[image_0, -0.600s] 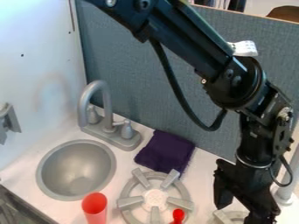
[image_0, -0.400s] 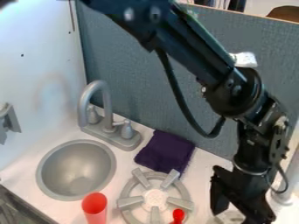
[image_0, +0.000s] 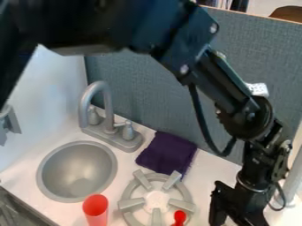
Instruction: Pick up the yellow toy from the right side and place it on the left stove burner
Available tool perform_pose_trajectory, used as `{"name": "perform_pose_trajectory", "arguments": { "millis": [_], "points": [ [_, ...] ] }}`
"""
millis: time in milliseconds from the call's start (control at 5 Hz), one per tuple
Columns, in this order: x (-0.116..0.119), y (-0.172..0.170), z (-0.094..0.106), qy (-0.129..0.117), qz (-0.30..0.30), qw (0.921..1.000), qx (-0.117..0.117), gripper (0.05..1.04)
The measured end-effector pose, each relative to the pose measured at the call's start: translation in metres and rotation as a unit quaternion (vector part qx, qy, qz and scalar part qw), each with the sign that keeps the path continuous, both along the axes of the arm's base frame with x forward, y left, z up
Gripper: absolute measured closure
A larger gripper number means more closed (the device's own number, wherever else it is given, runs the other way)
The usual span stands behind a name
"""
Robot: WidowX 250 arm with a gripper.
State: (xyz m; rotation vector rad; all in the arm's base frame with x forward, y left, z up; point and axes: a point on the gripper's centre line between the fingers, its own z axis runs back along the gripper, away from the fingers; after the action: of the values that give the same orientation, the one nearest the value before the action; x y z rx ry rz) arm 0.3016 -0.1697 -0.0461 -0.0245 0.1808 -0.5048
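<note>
At the lower right of the camera view, my gripper (image_0: pixel 236 220) hangs low over the counter with its fingers apart. Nothing is seen between them. To its left are a grey stove burner (image_0: pixel 131 203) and a small red object (image_0: pixel 180 216) over the burner's right side. A folded dark purple cloth (image_0: pixel 167 152) lies on the counter behind the burner. Further left, a red cup (image_0: pixel 96 209) stands at the bottom edge, between the burner and the sink.
A round grey sink (image_0: pixel 77 172) is at the left, with a grey faucet (image_0: pixel 105 115) behind it. A blue-grey panel (image_0: pixel 138 88) rises along the back and a white wall (image_0: pixel 56 106) on the left. A light grey post (image_0: pixel 293 176) stands right of the gripper.
The gripper has moved slightly down, toward the bottom edge. The upper arm has swung further into view across the top left. The cloth, cup and burner have stayed put.
</note>
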Motion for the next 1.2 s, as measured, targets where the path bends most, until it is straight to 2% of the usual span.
{"name": "perform_pose_trajectory", "arguments": {
  "millis": [400,600,800,1000,1200],
  "points": [
    [0.004,0.000,-0.011,0.002,-0.009,0.9998,0.018,0.083],
    [0.003,-0.005,-0.015,0.004,-0.015,0.9997,0.018,0.083],
    [0.004,-0.010,-0.015,0.005,-0.014,0.9999,0.006,0.083],
    [0.007,-0.020,-0.032,0.022,0.000,0.9997,-0.009,0.136],
    [0.015,-0.024,-0.036,0.021,0.007,0.9997,-0.007,0.413]
  ]
}}
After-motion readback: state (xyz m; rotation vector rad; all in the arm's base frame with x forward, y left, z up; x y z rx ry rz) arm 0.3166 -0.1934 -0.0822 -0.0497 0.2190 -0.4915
